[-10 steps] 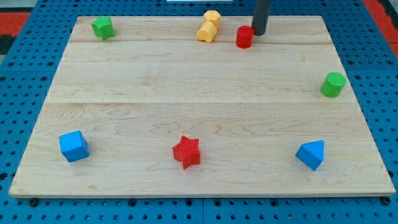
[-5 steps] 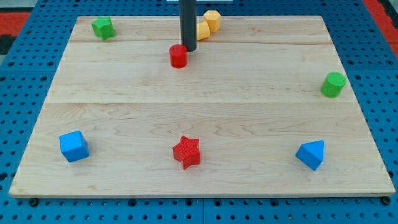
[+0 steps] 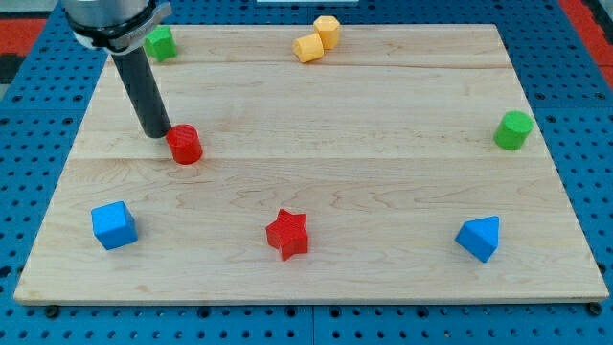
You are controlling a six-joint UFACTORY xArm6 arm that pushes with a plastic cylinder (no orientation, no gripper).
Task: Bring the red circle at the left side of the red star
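board: wooden, holds all the blocks; every place below is given from the red star
rod: comes down from the view's top-left corner, dark and straight, no jaws on it, so nothing to open or close
red star: landmark, low on the board, a bit left of centre
blue cube: well left of the star, about level with it
blue wedge: well right of the star, about level with it; exact shape hard to tell
green cylinder: far up-right of the star, near the board's right edge
green block: far up-left of the star, partly behind my rod
yellow blocks: two touching, far above the star near the top edge
red circle: up-left of the star, well apart from it, free on the wood
my tip: just up-left of the circle, touching or almost, can't tell which; circle sits between tip and star
key relation: circle lies down-right of my tip; target spot is just left of the star, so below and somewhat right of the circle
next move (my guess): push mostly down the view, slightly right, and stop beside the star's left points
risk (my guess): round block may roll off the tip line, or overshoot and bump the star
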